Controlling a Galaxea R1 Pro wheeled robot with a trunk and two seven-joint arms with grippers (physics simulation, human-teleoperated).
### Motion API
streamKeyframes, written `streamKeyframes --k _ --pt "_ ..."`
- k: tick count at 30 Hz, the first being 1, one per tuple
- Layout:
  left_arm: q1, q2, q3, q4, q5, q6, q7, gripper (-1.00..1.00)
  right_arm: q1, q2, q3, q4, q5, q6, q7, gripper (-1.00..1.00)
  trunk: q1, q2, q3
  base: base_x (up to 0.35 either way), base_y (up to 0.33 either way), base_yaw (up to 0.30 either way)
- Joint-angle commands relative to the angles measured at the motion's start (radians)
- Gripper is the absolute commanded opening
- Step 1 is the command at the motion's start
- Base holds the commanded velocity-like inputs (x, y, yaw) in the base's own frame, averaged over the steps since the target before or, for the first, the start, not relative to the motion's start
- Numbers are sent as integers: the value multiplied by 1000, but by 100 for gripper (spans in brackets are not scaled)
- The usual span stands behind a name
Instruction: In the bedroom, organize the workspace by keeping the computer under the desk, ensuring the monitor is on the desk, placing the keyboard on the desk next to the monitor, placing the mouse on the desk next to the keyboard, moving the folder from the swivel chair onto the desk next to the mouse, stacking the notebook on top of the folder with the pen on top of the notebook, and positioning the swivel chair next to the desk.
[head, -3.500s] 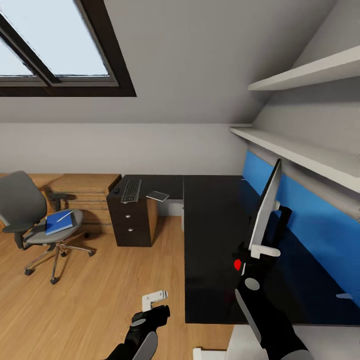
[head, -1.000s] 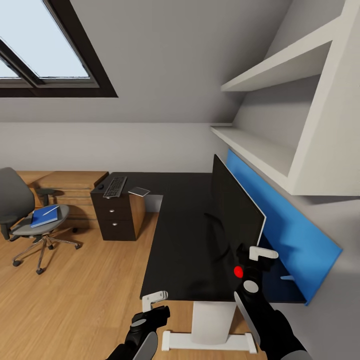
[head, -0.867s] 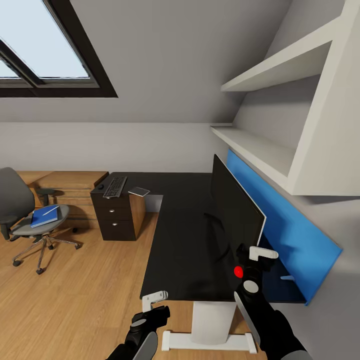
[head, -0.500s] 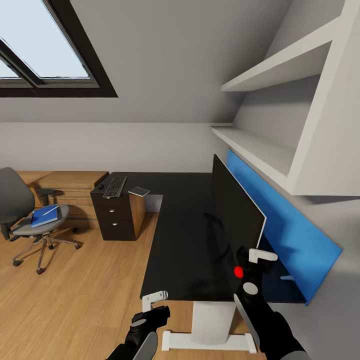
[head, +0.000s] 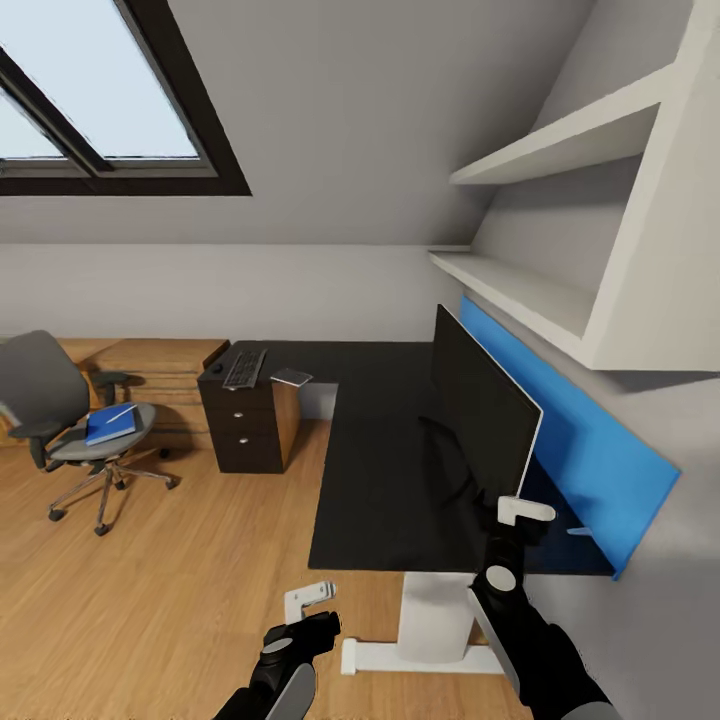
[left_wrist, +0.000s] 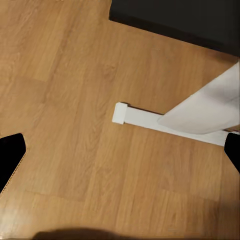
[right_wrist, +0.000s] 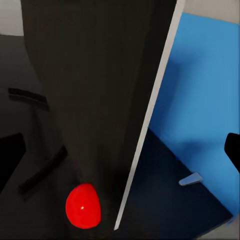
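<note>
standing just ahead of your released right fingers (head: 512, 517), the monitor (head: 483, 416) rests on the table (head: 385, 470); nudge its near edge and it could topple.

The right pincer (head: 512, 512) hangs at the near end of the counter (head: 385, 470), right by the monitor (head: 482, 410), which stands on the counter ahead of it. Far ahead and to its left, the keyboard (head: 245, 368) and mouse (head: 217, 368) lie on the counter's far wing. Further left, on the floor, stands the swivel chair (head: 60, 420), the folder (head: 110, 424) on its seat with the pen (head: 121, 413) on top. The left pincer (head: 310, 597) hangs over the floor, left of the counter's leg (left_wrist: 165, 122)
</note>
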Motion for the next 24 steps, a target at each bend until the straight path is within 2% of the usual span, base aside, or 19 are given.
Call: streamKeyframes --k 1,15,16,17,24 --pt "-1 1 -2 -1 6 2 7 100 -1 0 1 1 1 -2 -5 100 0 -1 -2 -58 308 0" --pt "-1 -1 -3 -1 7 -19 7 100 -1 1 6 12 3 -1 -4 100 0 -1 -2 -4 327 0" --pt "-1 0 -2 -1 7 -19 7 100 -1 2 35 21 15 -2 -4 100 0 -1 -2 0 333 0" --pt "-1 0 -2 -1 7 -19 7 100 -1 2 42 22 16 -3 -5 100 0 -1 -2 0 333 0" --pt "-1 0 -2 4 8 -19 7 100 -1 3 70 24 19 -40 -5 100 0 -1 -2 0 334 0"
